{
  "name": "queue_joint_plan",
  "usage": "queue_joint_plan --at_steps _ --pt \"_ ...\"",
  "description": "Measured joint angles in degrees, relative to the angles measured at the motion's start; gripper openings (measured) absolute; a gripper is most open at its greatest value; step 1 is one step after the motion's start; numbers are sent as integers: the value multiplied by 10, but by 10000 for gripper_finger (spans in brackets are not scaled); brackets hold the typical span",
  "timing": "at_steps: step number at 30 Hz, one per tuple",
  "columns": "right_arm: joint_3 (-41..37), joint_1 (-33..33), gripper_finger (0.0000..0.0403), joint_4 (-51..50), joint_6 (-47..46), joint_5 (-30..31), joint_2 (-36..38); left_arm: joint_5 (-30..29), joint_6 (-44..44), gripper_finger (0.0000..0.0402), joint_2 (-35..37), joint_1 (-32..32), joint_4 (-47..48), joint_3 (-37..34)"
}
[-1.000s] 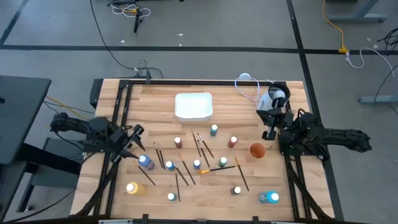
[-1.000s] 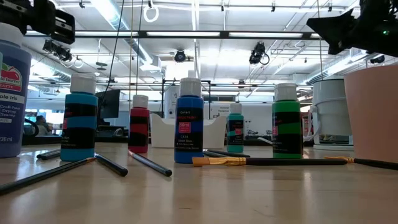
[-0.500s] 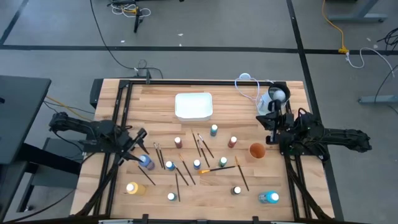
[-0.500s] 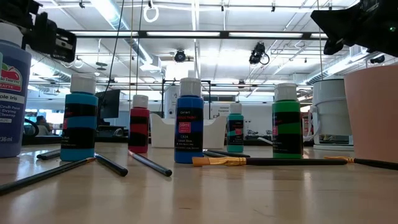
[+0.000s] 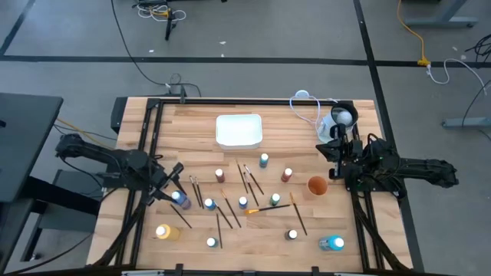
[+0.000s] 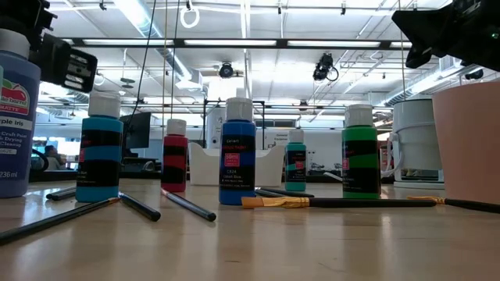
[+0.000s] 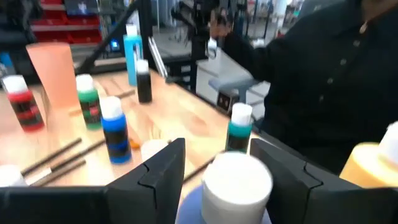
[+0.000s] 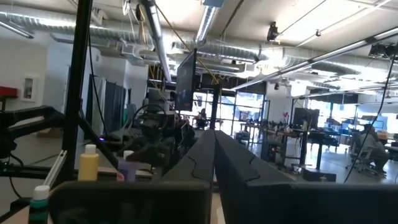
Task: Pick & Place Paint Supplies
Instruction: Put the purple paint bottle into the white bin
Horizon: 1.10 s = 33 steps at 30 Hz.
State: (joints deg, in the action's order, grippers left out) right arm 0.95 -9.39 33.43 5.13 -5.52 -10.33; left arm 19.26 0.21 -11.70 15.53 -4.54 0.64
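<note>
High view looks straight down on whole tabletop point(image 5: 192, 130). Low view sits at surface height, close to blue paint bottle point(image 6: 237, 152), facing the room. Wrist views look forward along each arm; left wrist shares that blue bottle point(image 7: 114, 129).

From my low view, the purple bottle point(image 6: 17, 117) is cut off at the edge, and the peach cup point(image 6: 469, 144) likewise; brush tips are too small to read.

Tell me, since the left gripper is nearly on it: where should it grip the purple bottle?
Around the purple bottle's round white cap or the neck just under it, coming in from the side. It stands upright, and the left gripper has a finger open on each side of the cap.
</note>
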Motion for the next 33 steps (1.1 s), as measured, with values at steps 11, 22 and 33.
queue_joint_plan --at_steps 11,22,33 --pt "0 0 13 0 3 2 0 -3 6 153 -45 13 -61 0" --pt "0 0 13 16 9 17 0 -89 11 120 -46 13 -75 23" --pt "0 0 13 42 19 150 -1 -316 203 122 -94 11 -76 158"
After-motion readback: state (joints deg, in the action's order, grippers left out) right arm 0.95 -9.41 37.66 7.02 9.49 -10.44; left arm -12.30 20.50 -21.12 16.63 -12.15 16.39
